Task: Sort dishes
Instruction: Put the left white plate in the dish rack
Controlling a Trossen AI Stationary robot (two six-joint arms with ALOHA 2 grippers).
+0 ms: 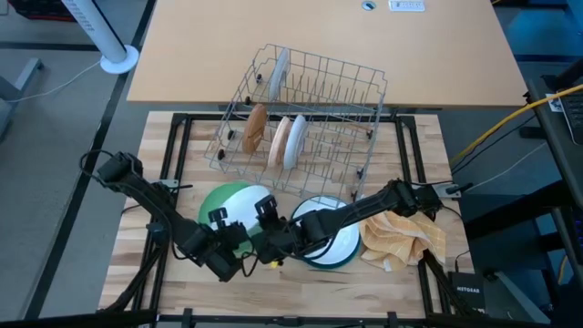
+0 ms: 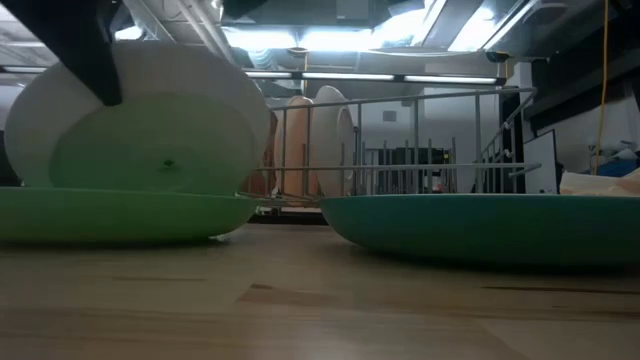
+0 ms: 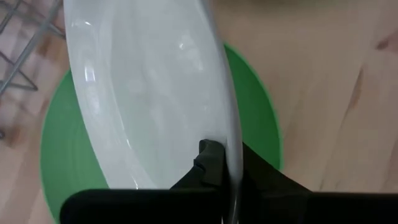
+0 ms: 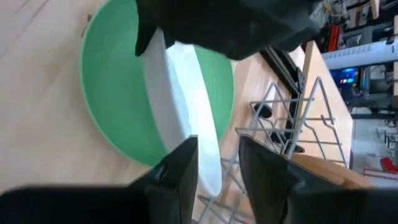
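A white plate point(image 1: 250, 202) stands tilted on edge over the green plate point(image 1: 211, 205), which lies flat on the table. My left gripper point(image 3: 225, 163) is shut on the white plate's rim. My right gripper point(image 4: 217, 171) is open, with nothing between its fingers, near the white plate point(image 4: 208, 168) and above its rim. To the right, another white plate lies in a teal-blue plate point(image 1: 330, 244). In the wire rack point(image 1: 310, 109) a brown plate point(image 1: 257, 128), a tan plate point(image 1: 279, 141) and a white plate point(image 1: 295, 141) stand on edge. My left gripper pinches the white plate's rim point(image 3: 231, 152) between its two fingers, one finger on each face. The plate is steeply tilted, and its lower edge point(image 2: 150, 185) dips behind the green plate's rim. My right gripper: I cannot tell whether either finger touches the white plate's rim.
A crumpled yellow checked cloth point(image 1: 405, 239) lies at the right, beside the teal-blue plate and under my right arm. The rack spans the far side of the wooden work surface. Bare wood shows along the near edge point(image 2: 320, 310).
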